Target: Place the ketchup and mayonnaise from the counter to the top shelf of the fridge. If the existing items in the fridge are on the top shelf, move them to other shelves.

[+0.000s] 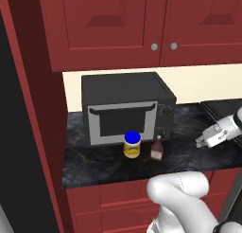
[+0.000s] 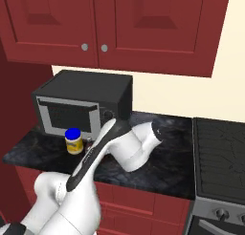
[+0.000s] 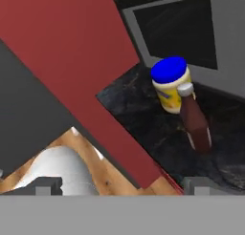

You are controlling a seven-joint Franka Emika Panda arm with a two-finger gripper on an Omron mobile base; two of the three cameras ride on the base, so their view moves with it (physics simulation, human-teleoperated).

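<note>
The claw (image 1: 201, 141) hangs released beside the ketchup (image 1: 157, 149); reaching in, it may topple that onto the nearby mayonnaise (image 1: 132, 145) mid-desk (image 1: 94, 168).

Mayonnaise jar (image 1: 132, 147): yellow body, bright blue lid, pale label band with a blue mark in the hand view; ketchup bottle (image 1: 157, 150): dark brownish-red, small white cap; surface (image 1: 94, 165): black stone, faint grey-gold veining; microwave (image 1: 125, 106): black casing, grey door frame, dark window, black knobs; upper cabinets (image 1: 142, 23): deep red, paneled, round silver knobs; lower cabinet fronts (image 1: 113, 199) same red; wall behind: cream; stove (image 2: 220, 157): black top, grey front; floor (image 3: 110, 174) in the hand view: tan wood grain; tool (image 1: 204, 138): white with grey
</note>
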